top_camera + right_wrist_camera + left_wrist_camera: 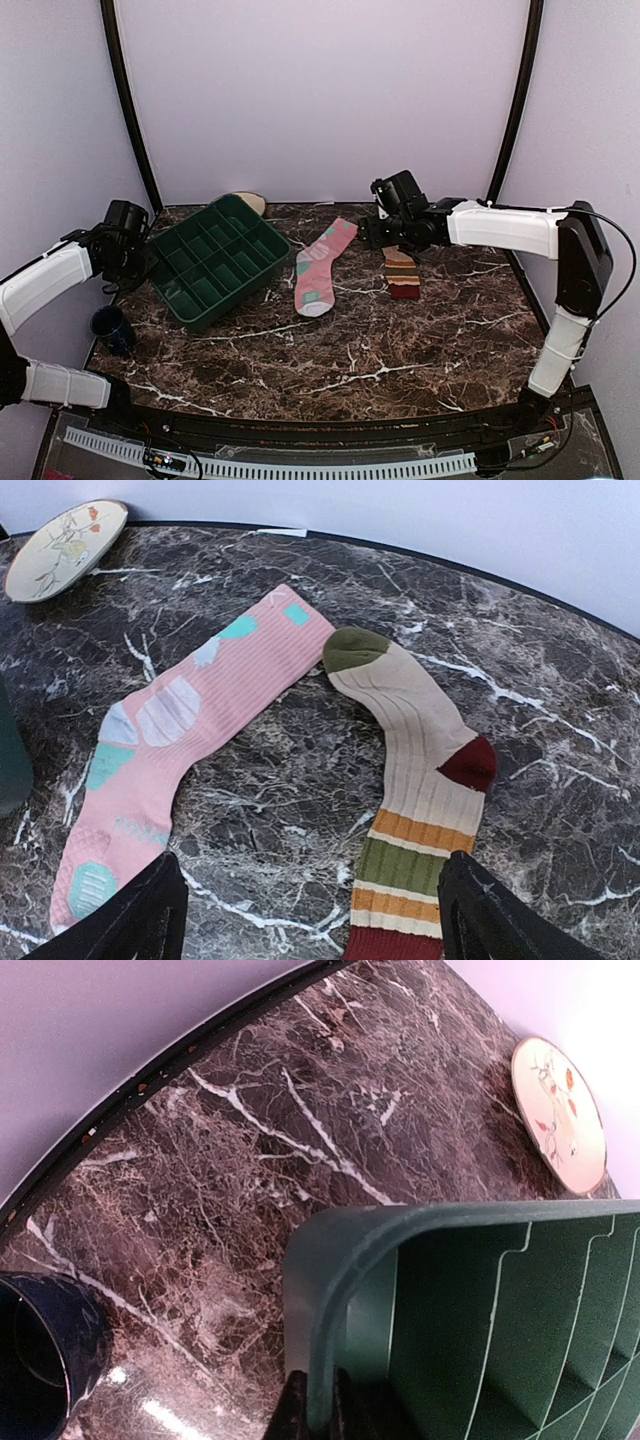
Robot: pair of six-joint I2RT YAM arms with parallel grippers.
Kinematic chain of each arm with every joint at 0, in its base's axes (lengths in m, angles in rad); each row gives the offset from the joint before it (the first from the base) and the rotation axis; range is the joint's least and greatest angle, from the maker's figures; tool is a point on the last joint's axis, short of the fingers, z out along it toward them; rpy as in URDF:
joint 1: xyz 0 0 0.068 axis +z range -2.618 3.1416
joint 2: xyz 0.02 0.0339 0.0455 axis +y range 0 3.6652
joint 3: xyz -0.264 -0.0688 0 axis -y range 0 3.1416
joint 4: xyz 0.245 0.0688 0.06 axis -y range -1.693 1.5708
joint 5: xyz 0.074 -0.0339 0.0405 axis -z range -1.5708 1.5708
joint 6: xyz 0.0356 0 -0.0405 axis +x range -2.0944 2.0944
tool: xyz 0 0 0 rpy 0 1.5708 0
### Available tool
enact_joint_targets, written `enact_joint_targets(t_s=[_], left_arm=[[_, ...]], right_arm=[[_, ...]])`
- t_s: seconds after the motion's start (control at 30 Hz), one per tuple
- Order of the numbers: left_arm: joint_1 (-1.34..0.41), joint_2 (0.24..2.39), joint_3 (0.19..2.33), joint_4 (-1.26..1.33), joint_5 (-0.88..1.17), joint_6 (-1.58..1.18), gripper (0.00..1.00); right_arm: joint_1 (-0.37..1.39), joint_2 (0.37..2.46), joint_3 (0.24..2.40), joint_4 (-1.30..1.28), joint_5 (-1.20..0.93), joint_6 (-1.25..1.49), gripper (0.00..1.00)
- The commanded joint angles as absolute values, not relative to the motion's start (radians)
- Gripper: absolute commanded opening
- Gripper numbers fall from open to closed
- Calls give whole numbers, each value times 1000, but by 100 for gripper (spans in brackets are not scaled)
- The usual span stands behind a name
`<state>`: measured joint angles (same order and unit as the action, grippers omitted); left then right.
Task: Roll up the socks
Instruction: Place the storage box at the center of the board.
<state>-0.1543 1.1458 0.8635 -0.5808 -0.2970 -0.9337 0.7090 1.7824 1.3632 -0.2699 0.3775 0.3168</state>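
Two socks lie flat side by side on the dark marble table. The pink sock (318, 270) (190, 730) has mint and pale spots. Right of it lies the tan sock (402, 274) (425, 780) with an olive toe, dark red heel and orange, green and red stripes. My right gripper (380, 238) (315, 925) hovers open over the table between them, its right finger (500, 920) beside the striped cuff, holding nothing. My left gripper (143, 262) (320, 1410) is shut on the green tray's rim (330, 1290) at its left corner.
The green compartment tray (190, 305) stands at the left of the table. A patterned plate (250, 202) (558, 1115) (65, 548) lies behind it by the back wall. A dark blue mug (112, 328) (45, 1360) stands near the left edge.
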Motion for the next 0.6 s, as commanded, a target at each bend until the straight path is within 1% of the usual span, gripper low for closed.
enact_joint_targets(t_s=[0.0,0.33,0.47,0.57], left_arm=[[-132,1131,850,-451,-309,-1080,0],[-132,1110,739,-411,-277,-1205,0],[-132,1119,745,-409,-275,-1206,0],[-131,1127,745,-403,-272,-1212,0]], right_arm=[[735,1816,1401,-265,314,273,84],[844,1916,1462,-296,202,256,84],[891,1929,1455,-304,145,214,84],[922,1939,1447,-323,157,175,83]])
